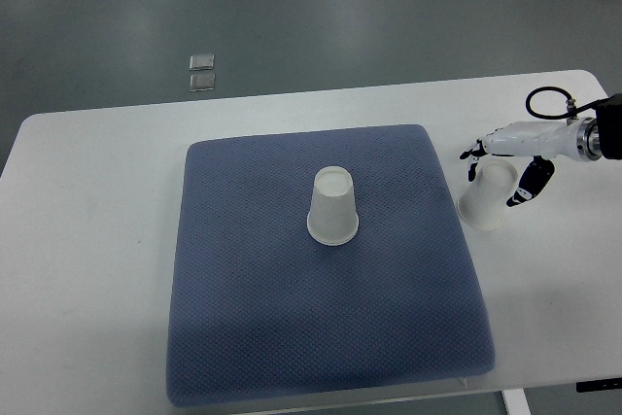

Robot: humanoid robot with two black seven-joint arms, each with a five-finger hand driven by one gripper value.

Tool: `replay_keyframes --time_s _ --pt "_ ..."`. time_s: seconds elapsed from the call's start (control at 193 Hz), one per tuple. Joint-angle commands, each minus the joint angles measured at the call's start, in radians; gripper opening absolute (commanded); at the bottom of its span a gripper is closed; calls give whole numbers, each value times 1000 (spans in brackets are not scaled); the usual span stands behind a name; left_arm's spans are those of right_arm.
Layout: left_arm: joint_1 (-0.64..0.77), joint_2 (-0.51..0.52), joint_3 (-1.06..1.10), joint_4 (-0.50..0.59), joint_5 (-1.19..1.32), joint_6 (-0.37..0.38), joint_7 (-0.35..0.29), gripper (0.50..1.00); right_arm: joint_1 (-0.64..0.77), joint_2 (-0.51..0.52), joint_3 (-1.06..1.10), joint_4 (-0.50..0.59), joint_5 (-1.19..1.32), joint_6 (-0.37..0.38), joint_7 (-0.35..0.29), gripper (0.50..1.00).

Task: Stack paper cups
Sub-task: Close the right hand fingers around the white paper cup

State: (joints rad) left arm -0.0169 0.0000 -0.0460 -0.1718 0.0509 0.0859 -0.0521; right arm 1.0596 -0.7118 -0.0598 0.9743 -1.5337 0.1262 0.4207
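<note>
My feed shows right hand (505, 164): white shell, black fingertips and black thumb pad. Silver metal ring at wrist, black forearm section behind it. Black cable loops above wrist into connector. No markings legible to me.

One white paper cup (332, 206) inverted on the mat (243, 289), another (486, 196) beside it.

Left of the white, black-tipped robot hand (505, 160): a white paper cup (333, 206) on a dark blue dimpled fabric mat (253, 279); another white paper cup (488, 195) under its fingers.
</note>
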Motion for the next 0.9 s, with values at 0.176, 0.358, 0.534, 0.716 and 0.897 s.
replay_keyframes --time_s 0.176,0.358,0.534,0.716,0.897 --pt "0 0 0 0 0 0 0 1000 -32 14 0 -22 -8 -50 -5 870" --pt "0 0 0 0 0 0 0 1000 -43 22 0 -25 -13 -51 -5 791" --pt "0 0 0 0 0 0 0 1000 -41 20 0 -34 -13 -50 -5 660" --pt "0 0 0 0 0 0 0 1000 -38 20 0 -36 -14 -46 -5 615" --pt "0 0 0 0 0 0 0 1000 -24 20 0 -36 -13 -43 -5 615"
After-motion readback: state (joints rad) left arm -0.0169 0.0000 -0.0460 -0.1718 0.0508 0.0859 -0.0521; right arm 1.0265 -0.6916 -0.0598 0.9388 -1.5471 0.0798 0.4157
